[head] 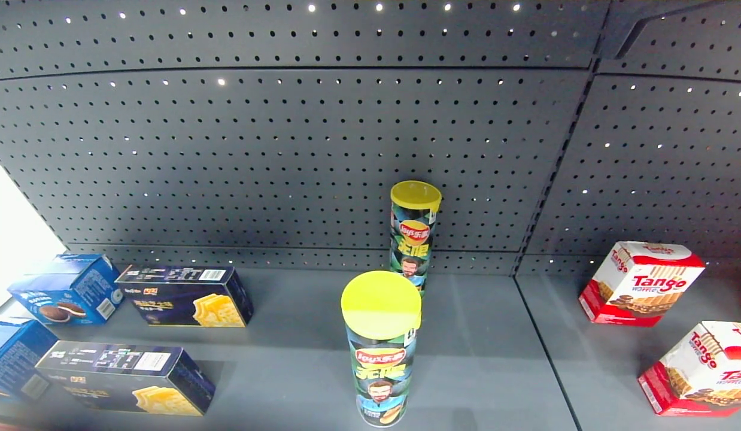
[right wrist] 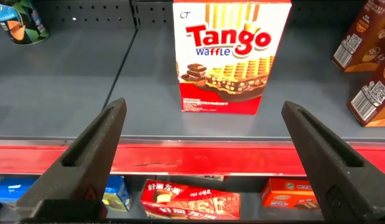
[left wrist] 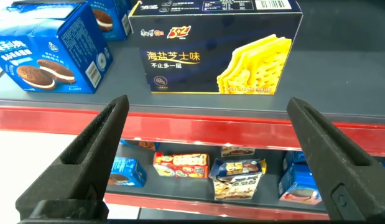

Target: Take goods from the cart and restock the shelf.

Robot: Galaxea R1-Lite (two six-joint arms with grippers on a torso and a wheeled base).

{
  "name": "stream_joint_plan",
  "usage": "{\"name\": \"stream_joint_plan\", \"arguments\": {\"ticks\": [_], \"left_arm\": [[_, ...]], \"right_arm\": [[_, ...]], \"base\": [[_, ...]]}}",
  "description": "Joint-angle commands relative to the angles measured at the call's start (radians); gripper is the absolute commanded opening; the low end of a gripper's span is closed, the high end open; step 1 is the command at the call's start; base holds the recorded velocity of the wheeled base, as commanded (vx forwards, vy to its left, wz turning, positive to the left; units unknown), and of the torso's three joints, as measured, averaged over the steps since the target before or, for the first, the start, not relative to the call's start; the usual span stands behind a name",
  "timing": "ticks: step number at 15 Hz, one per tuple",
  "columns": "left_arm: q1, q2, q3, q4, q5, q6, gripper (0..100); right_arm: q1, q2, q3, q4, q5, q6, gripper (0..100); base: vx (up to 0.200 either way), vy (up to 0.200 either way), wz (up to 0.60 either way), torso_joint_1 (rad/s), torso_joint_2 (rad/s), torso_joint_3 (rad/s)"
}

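— Grey back wall (head: 287, 149) full of little holes is standing up behind the shelf (head: 478, 359). What is sitting on it?

— Two chip cans with yellow lids are standing up straight in the middle. The front can (head: 382, 353) is standing near the front edge. The back can (head: 414, 233) is standing just behind it, by the back edge.

— What is lying at the left end?

— The back cracker box (head: 188, 296) and the front cracker box (head: 125, 377), both dark blue, are lying flat there. Blue cookie boxes (head: 68, 289) are sitting past them, toward the left corner.

— And the right end?

— The back wafer box (head: 640, 281) and the front wafer box (head: 697, 368), red and white, are standing there.

— What are the grippers doing?

— The left gripper (left wrist: 208, 102) is hovering in front of the shelf's red front edge (left wrist: 198, 121). It is facing a cracker box and its fingers are spreading wide apart, holding nothing. The right gripper (right wrist: 204, 104) is hovering the same way, facing a wafer box. Its fingers are wide apart too, with nothing between them.
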Motion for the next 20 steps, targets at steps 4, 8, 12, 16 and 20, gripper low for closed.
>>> {"name": "stream_joint_plan", "arguments": {"ticks": [4, 8, 12, 16, 20], "left_arm": [[0.000, 0.002, 0.000, 0.000, -0.017, 0.046, 100], [-0.035, 0.000, 0.000, -0.002, -0.031, 0.049, 100], [-0.208, 0.242, -0.202, -0.025, -0.035, 0.093, 100], [-0.414, 0.500, -0.462, 0.025, -0.032, 0.187, 100], [-0.434, 0.736, -0.617, 0.021, -0.032, 0.268, 100]], "right_arm": [[-0.001, 0.002, 0.000, 0.000, 0.000, 0.000, 100], [0.000, 0.002, 0.000, 0.000, 0.000, 0.000, 100], [0.000, 0.002, 0.000, 0.000, 0.000, 0.000, 100], [0.000, 0.002, 0.000, 0.000, 0.000, 0.000, 100], [-0.001, 0.002, 0.000, 0.000, 0.000, 0.000, 100]], "base": [[0.000, 0.000, 0.00, 0.000, 0.00, 0.000], [0.000, 0.000, 0.00, 0.000, 0.00, 0.000], [0.000, 0.000, 0.00, 0.000, 0.00, 0.000], [0.000, 0.000, 0.00, 0.000, 0.00, 0.000], [0.000, 0.000, 0.00, 0.000, 0.00, 0.000]]}}
